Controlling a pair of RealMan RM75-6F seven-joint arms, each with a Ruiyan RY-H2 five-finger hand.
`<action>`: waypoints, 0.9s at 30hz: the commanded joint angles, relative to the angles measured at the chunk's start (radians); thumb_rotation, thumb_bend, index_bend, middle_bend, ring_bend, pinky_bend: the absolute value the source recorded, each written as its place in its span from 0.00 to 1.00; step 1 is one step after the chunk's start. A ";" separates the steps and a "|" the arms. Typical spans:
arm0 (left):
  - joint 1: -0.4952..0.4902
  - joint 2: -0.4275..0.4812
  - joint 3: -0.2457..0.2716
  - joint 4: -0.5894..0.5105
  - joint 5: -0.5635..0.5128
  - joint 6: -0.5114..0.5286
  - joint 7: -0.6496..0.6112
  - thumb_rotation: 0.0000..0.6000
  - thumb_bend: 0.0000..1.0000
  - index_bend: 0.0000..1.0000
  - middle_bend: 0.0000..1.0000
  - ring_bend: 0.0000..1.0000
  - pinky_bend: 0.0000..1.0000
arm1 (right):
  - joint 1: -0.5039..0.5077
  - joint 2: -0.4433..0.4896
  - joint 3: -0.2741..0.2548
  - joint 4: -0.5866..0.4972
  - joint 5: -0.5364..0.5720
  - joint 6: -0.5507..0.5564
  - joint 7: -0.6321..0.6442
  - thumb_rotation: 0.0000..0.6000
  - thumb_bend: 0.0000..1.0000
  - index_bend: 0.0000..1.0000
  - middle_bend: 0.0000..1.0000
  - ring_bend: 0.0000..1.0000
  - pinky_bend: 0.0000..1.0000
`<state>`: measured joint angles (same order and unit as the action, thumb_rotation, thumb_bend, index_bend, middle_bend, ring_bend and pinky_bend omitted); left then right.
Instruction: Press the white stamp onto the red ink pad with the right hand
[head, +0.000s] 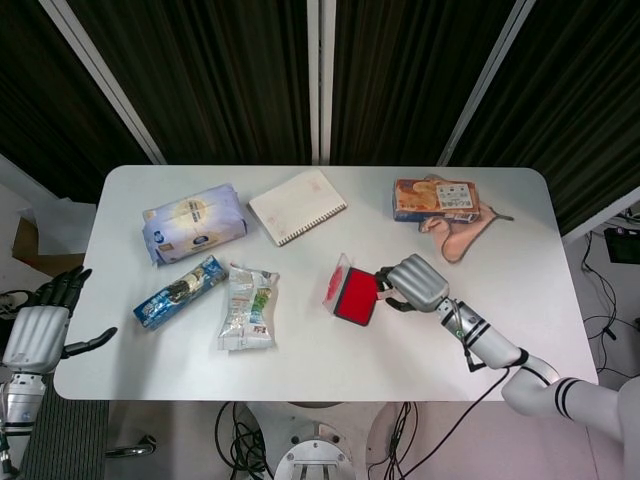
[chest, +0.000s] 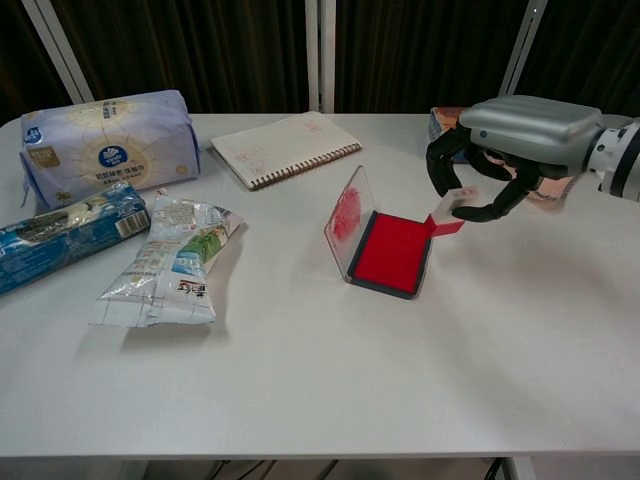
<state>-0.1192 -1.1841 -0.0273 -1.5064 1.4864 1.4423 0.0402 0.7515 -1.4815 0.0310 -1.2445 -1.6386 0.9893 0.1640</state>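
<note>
Almost nothing here reads clearly. The pale purple tissue pack (chest: 107, 143) bears a round blue badge with white characters and a small label at its left end, both too small to make out. The blue wrapper (chest: 62, 235), the snack bag (chest: 170, 265) and the orange box (head: 434, 199) all carry print, none of it legible.

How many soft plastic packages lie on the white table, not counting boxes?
3, all on the left side: a pale purple tissue pack at the back, a blue snack wrapper in front of it, and a white-green snack bag just right of the wrapper. None seems hidden.
</note>
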 joint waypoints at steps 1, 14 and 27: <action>0.000 -0.001 0.000 0.002 -0.002 -0.003 -0.004 0.03 0.02 0.00 0.07 0.08 0.17 | 0.062 -0.002 0.037 -0.042 0.063 -0.111 0.047 1.00 0.31 0.69 0.61 0.79 1.00; -0.005 0.001 -0.004 0.021 -0.010 -0.017 -0.030 0.03 0.02 0.00 0.06 0.08 0.17 | 0.147 -0.047 0.062 -0.017 0.163 -0.279 -0.007 1.00 0.32 0.72 0.63 0.79 1.00; -0.015 -0.008 -0.006 0.039 -0.011 -0.032 -0.044 0.04 0.02 0.00 0.06 0.08 0.17 | 0.153 -0.041 0.059 -0.031 0.220 -0.300 -0.135 1.00 0.32 0.74 0.65 0.79 1.00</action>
<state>-0.1340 -1.1923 -0.0335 -1.4675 1.4751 1.4105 -0.0034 0.9039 -1.5208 0.0891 -1.2761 -1.4250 0.6948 0.0350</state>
